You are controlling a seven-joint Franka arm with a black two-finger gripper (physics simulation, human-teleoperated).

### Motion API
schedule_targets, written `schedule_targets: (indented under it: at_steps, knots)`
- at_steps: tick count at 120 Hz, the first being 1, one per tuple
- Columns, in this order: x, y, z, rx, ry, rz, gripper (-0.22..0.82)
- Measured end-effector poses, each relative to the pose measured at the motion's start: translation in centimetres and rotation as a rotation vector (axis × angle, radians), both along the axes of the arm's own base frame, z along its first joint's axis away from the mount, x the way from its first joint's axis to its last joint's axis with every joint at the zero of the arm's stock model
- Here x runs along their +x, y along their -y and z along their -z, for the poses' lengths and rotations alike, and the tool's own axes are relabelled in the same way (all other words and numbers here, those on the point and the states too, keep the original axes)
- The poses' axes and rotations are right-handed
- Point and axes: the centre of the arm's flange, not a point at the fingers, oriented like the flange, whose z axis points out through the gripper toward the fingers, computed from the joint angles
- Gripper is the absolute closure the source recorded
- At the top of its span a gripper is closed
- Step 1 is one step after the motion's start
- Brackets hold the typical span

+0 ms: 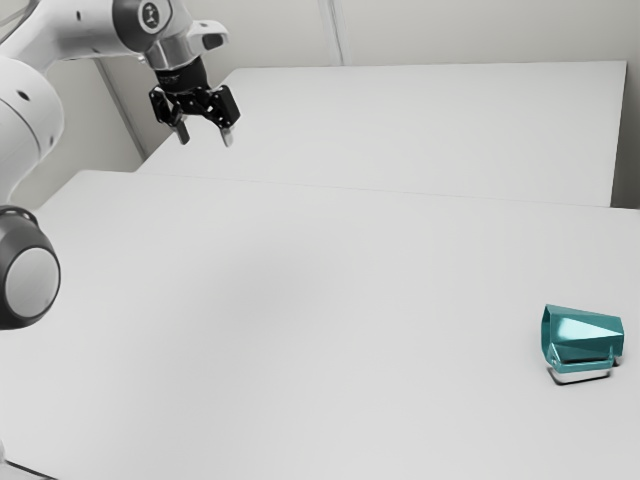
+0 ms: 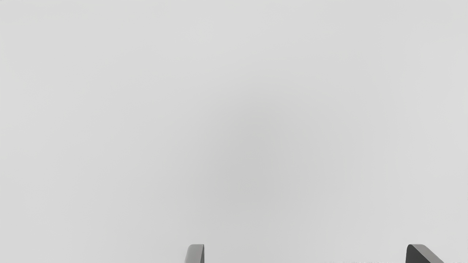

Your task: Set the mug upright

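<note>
– the gripper [image 1: 205,138] is hanging over near the exterior view's upper left, and it's pointing down above the white table [image 1: 300,300].
– and how are its fingers [image 2: 195,254] standing?
– they're standing wide apart. in the wrist view both tips are poking in at the edge, and the pale tabletop is showing between them.
– is the tabletop looking plain there?
– it's carrying a soft grey shading, darkest around the middle of that view.
– okay, and where is the mug [image 1: 590,335] sitting?
– it's lying on its side on the table, over at the exterior view's right, well apart from the gripper. so it isn't standing upright.
– which way is it facing?
– its mouth is facing the exterior view's left, and its base is pointing toward the exterior view's right. it's shining teal, with a bright highlight running along its side.
– what's the handle [image 1: 583,367] doing?
– it's sticking out along the mug's lower side in the exterior view, with a dark line of shadow running just beside it.
– and the arm [image 1: 85,30]?
– it's coming in from the exterior view's left, white with dark joints, and it's reaching across toward the gripper. behind everything, a pale wall [image 1: 480,30] is rising.
</note>
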Motion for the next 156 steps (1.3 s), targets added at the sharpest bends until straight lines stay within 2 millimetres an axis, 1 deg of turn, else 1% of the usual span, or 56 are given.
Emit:
schedule_targets:
  at_steps: [18,25,29,32,39,48,58,72,78,91,97,103,111,118,125,140,156]
  knots:
    - [-0.1,-0.1,-0.2,-0.002,0.003,0.003,0.00]
    - [-0.5,0.0,-0.6,-0.017,0.006,0.006,0.00]
    - [-0.8,0.4,0.0,-0.031,-0.007,0.011,0.00]
    - [-1.0,1.2,0.7,-0.046,-0.020,0.024,0.00]
    - [-1.9,3.7,3.4,-0.087,-0.056,0.063,0.00]
    - [-3.3,7.5,5.5,-0.173,-0.071,0.104,0.00]
    - [-5.3,10.9,8.3,-0.303,-0.087,0.108,0.00]
    - [-7.2,15.6,12.2,-0.467,-0.118,0.089,0.00]
    - [-8.0,18.1,13.9,-0.522,-0.133,0.087,0.00]
    - [-9.9,24.3,17.3,-0.612,-0.162,0.099,0.00]
    - [-10.4,26.5,18.8,-0.645,-0.170,0.096,0.00]
    - [-10.7,28.3,20.3,-0.672,-0.175,0.089,0.00]
    - [-10.9,30.3,22.4,-0.705,-0.181,0.073,0.00]
    - [-10.7,31.3,24.1,-0.727,-0.179,0.052,0.00]
    - [-10.5,32.0,25.2,-0.747,-0.171,0.035,0.00]
    - [-10.5,33.9,27.2,-0.783,-0.152,0.011,0.00]
    - [-10.1,36.8,28.1,-0.811,-0.121,0.027,0.00]
